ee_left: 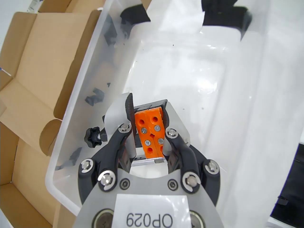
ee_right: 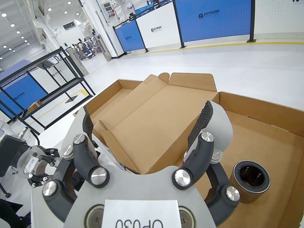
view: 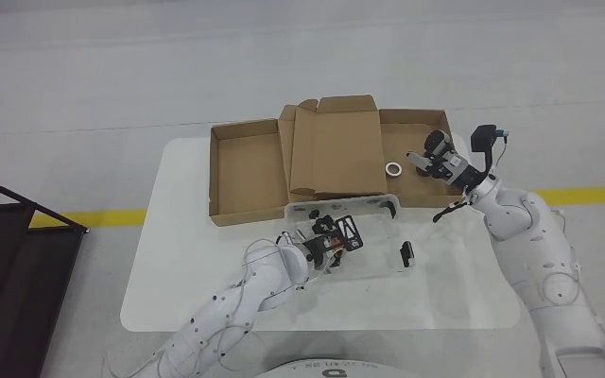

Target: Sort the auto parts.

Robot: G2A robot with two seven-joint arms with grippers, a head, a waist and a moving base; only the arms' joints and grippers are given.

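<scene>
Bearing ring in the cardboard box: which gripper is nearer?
Right. The right gripper hangs open just beside the bearing ring; the left gripper holds an orange part over the clear bin.

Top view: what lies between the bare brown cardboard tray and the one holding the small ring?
A folded brown cardboard panel lies between the bare brown cardboard tray and the tray with the small pale ring, in the top view.

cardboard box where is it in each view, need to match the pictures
top view: cardboard box lies open beyond the clear bin.
left wrist view: box runs along the bin's wall; left end effector over the bin grips an orange part.
right wrist view: box lies ahead, framed by the open right end effector.
shared landmark: the clear bin next to the box.
</scene>
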